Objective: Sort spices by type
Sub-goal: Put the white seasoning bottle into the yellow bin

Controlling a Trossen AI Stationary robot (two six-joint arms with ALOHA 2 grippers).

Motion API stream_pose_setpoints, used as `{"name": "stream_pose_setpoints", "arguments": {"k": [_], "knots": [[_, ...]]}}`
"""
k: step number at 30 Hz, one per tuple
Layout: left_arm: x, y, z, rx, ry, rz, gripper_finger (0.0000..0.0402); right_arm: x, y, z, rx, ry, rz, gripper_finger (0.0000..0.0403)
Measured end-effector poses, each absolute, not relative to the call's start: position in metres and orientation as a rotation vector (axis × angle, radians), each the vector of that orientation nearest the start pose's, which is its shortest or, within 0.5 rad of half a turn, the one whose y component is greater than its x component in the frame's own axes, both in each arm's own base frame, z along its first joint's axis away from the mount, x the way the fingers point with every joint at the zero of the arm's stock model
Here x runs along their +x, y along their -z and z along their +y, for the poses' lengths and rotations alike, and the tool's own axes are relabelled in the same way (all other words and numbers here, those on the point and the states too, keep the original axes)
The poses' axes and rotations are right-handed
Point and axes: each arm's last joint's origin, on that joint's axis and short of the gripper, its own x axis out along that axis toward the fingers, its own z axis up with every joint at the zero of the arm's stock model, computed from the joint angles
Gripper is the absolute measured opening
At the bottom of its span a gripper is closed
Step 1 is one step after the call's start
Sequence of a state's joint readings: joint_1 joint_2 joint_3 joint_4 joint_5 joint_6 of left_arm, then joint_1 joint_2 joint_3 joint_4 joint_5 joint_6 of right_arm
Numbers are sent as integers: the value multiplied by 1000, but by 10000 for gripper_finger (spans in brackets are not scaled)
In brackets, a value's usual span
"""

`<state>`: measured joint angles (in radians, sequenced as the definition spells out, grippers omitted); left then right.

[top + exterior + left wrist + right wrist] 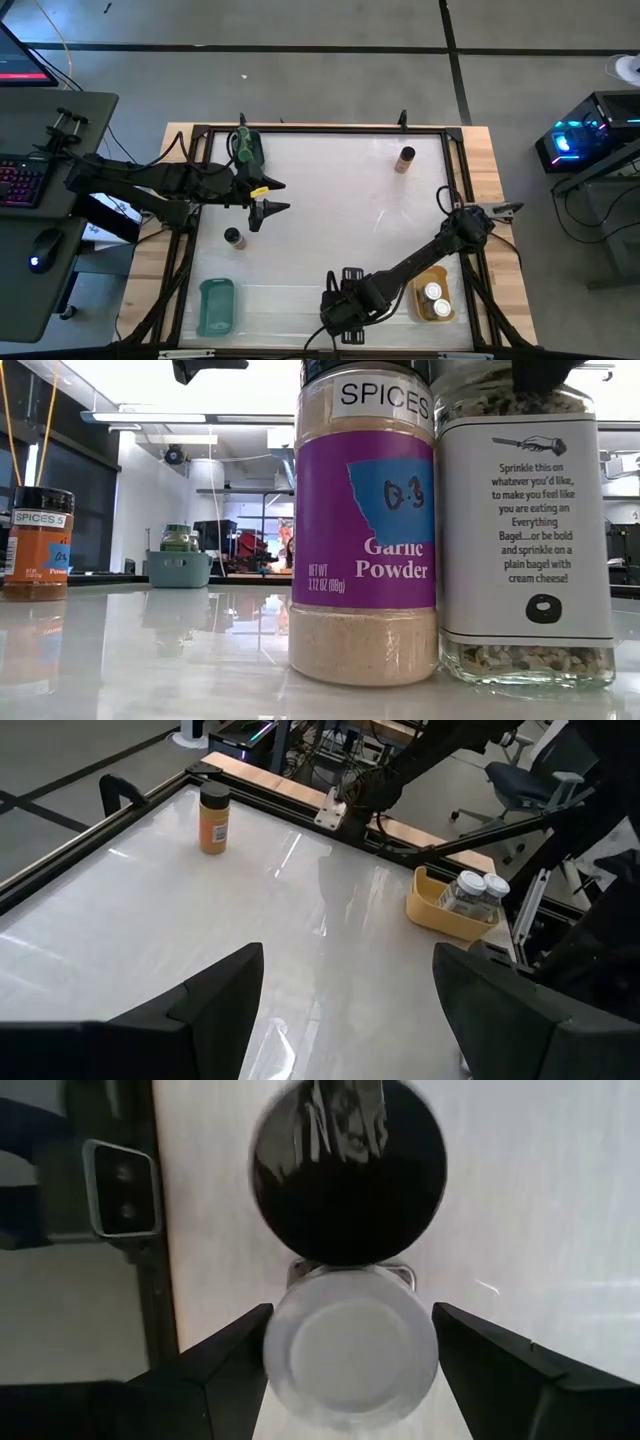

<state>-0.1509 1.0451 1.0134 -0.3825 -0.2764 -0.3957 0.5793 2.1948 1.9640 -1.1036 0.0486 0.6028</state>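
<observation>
right gripper (343, 312): we see it at the near table edge, pointing down. In the right wrist view its fingers (215, 1365) sit on both sides of a white-lid jar (350, 1342); we can't tell if they press it or just bracket it.
near jars: low view shows the garlic powder jar (364, 525) just beside the everything-bagel seasoning jar (525, 525), both upright. Wrist view shows a black-lid jar (348, 1178) right behind the white-lid one.
orange tray (433, 299): near right, holds two white-lid jars (436, 299), upright.
teal tray (216, 306): near left corner; we see nothing in it.
loose black-lid jar (234, 238): left side, upright, near the left gripper, not touching.
left gripper (273, 197): mid-left over the table, fingers spread wide, holding nothing.
green bin (246, 148): far left corner; green-lid jars inside, count unclear.
orange-brown jar (404, 159): far right, upright, alone, well apart from both grippers. Left wrist view shows it too (214, 817).
</observation>
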Motion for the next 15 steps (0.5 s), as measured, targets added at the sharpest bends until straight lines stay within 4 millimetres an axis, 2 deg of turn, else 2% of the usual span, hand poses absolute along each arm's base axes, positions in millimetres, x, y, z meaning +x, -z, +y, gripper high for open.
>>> {"name": "stream_pose_setpoints", "arguments": {"k": [9,15], "knots": [[220,-345,-25,-295,-202,379,278,378,-216,246,82,-28,1372,263],[220,-345,-25,-293,-201,379,278,378,-216,246,49,-55,1371,213]]}}
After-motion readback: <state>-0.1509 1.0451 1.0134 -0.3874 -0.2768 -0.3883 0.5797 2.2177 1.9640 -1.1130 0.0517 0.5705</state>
